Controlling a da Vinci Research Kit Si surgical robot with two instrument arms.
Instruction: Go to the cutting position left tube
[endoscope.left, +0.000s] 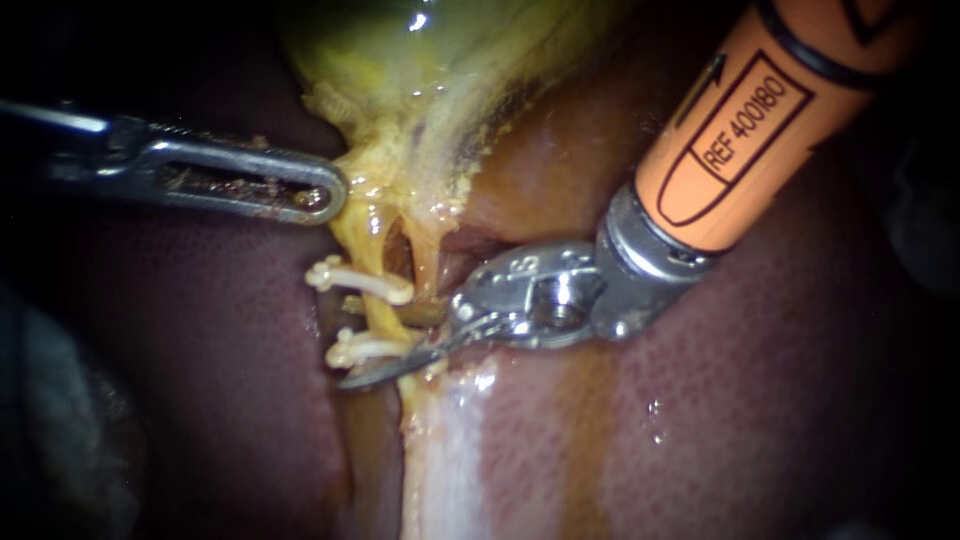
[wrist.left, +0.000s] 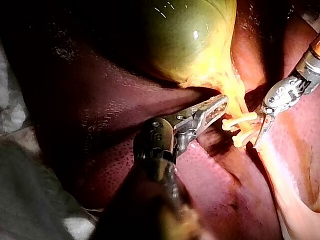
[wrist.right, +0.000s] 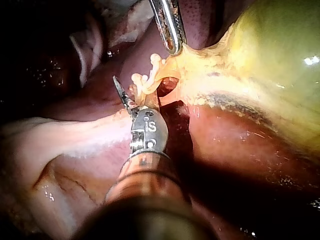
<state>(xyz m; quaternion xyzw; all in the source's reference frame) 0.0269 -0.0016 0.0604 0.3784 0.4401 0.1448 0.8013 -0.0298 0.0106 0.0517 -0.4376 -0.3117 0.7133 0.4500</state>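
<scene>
Worryingly, while my slotted steel left instrument (endoscope.left: 318, 196) clamps the ragged yellow tissue (endoscope.left: 365, 215), my orange-shafted right instrument's (endoscope.left: 385, 345) blades gape at the thin yellow left tube (endoscope.left: 383, 318) with one blade under a white plastic clip (endoscope.left: 358, 349), which closing might strike.

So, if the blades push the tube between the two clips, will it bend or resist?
Probably bends: the tube looks thin and soft between the clips. Likely slippery, as it glistens wet. It should not roll: both ends look attached.

The left tool (wrist.left: 219, 106) pinches yellow tissue (wrist.left: 234, 92) at the gallbladder's (wrist.left: 190, 40) narrow end, near white clips (wrist.left: 242, 120).
</scene>
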